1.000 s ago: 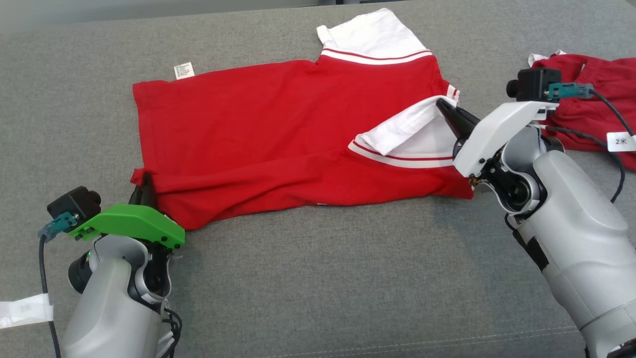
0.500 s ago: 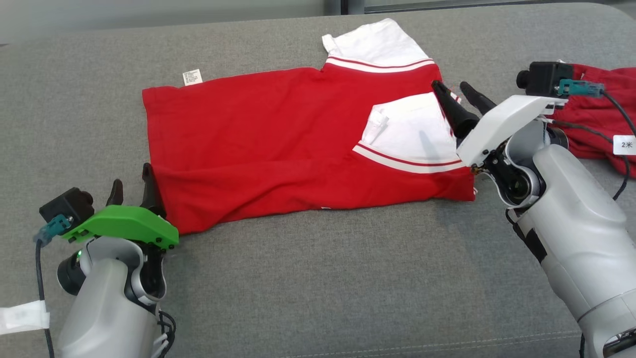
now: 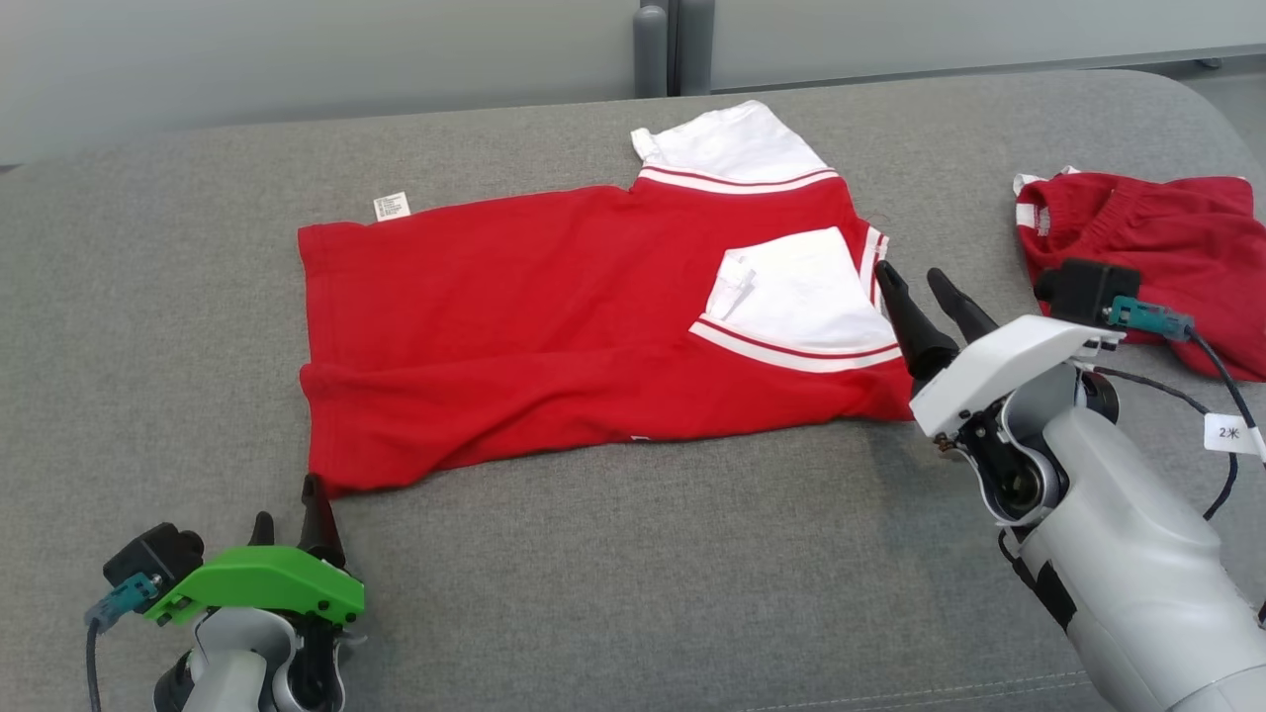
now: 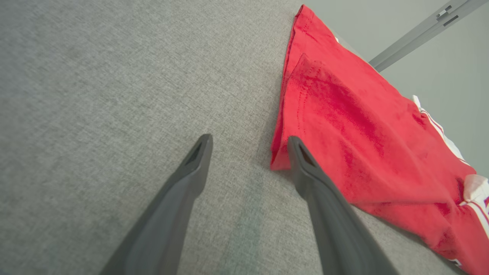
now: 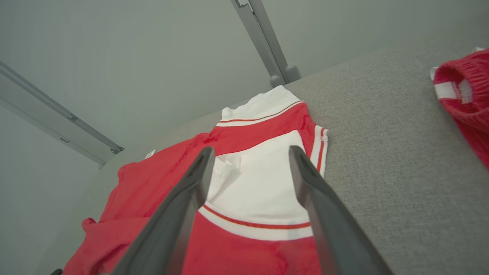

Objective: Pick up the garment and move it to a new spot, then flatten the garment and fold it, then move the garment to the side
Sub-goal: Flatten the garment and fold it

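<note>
the left hand (image 3: 287, 504) hangs over the front left corner of the grey cushion (image 3: 643, 593), green shell up, its two dark fingers spread wide with nothing between them. one fingertip stands right at the near left corner of the shirt (image 3: 514, 326); in the left wrist view that finger overlaps the hem, but i cannot tell whether it touches the cloth.

the shirt lies spread across the middle of the cushion, hem toward the left edge, neck end toward the right. its near long side is doubled over onto the body in a rumpled band. a small white label (image 3: 392, 206) sticks out at its far left corner. the back sleeve (image 3: 737, 148), white with a striped cuff, points toward the back edge. the folded sleeve (image 3: 801, 292), also white, lies flat on top of the red body at the right end.

the right hand (image 3: 909, 272) hovers just off the shirt's right end, beside the folded sleeve, fingers wide apart and empty, tips toward the back edge.

near the right edge lies a second garment (image 3: 1167, 237), red with white trim, bunched up and well apart from the shirt.
</note>
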`<state>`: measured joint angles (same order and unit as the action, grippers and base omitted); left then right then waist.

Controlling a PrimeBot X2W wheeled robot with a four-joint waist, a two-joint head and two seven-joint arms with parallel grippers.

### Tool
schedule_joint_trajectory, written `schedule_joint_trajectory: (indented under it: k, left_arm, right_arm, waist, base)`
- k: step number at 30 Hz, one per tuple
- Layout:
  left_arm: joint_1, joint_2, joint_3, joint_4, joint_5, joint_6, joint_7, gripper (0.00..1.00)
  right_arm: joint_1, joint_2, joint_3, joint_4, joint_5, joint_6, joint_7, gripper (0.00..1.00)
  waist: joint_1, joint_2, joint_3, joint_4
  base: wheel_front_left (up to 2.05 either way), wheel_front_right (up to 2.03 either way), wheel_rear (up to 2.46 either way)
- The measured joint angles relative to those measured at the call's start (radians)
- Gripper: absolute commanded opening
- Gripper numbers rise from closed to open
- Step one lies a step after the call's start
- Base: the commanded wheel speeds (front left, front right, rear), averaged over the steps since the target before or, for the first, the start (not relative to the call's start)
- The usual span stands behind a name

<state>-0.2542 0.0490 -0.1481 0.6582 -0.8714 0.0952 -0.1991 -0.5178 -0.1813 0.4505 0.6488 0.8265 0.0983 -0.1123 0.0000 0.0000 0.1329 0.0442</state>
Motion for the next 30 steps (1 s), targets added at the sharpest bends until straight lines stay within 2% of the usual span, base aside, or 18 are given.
schedule_joint_trajectory:
  k: [5, 19, 21, 22, 25, 26, 30]
  left_arm:
    - [0.014, -0.007, 0.02, -0.038, -0.064, -0.024, 0.009, 1.0]
    - [0.045, -0.015, 0.061, -0.076, -0.212, -0.027, 0.071, 1.0]
    - [0.045, -0.016, 0.072, -0.082, -0.242, -0.027, 0.077, 0.81]
    - [0.045, -0.016, 0.079, -0.083, -0.252, -0.027, 0.077, 0.49]
    - [0.044, -0.016, 0.094, -0.087, -0.282, -0.023, 0.075, 0.07]
    - [0.044, -0.016, 0.095, -0.089, -0.295, -0.023, 0.075, 0.0]
    - [0.043, -0.016, 0.088, -0.107, -0.32, -0.023, 0.064, 0.0]
  right_arm:
    - [0.041, 0.012, -0.009, 0.001, 0.016, 0.006, -0.035, 1.0]
    - [0.081, 0.012, -0.014, 0.001, 0.027, 0.007, -0.068, 1.0]
    - [0.081, 0.008, -0.015, 0.0, 0.027, 0.007, -0.071, 1.0]
    - [0.084, 0.005, -0.017, 0.0, 0.027, 0.007, -0.076, 1.0]
    - [0.103, -0.005, -0.018, 0.002, 0.028, 0.015, -0.078, 1.0]
    - [0.11, -0.005, -0.018, 0.003, 0.028, 0.015, -0.078, 1.0]
    - [0.129, 0.003, -0.01, 0.01, 0.036, 0.015, -0.078, 1.0]
  waist:
    - [0.0, 0.0, -0.014, -0.024]
    - [0.0, 0.0, 0.0, -0.083]
    - [0.0, 0.0, 0.004, -0.089]
    - [0.0, 0.0, 0.006, -0.091]
    - [0.0, 0.0, 0.009, -0.093]
    - [0.0, 0.0, 0.01, -0.093]
    - [0.0, 0.0, 0.012, -0.091]
  base:
    - [0.0, 0.0, 0.0]
    - [0.0, 0.0, 0.0]
    - [0.0, 0.0, 0.0]
    - [0.0, 0.0, 0.0]
    - [0.0, 0.0, 0.0]
    - [0.0, 0.0, 0.0]
    - [0.0, 0.0, 0.0]
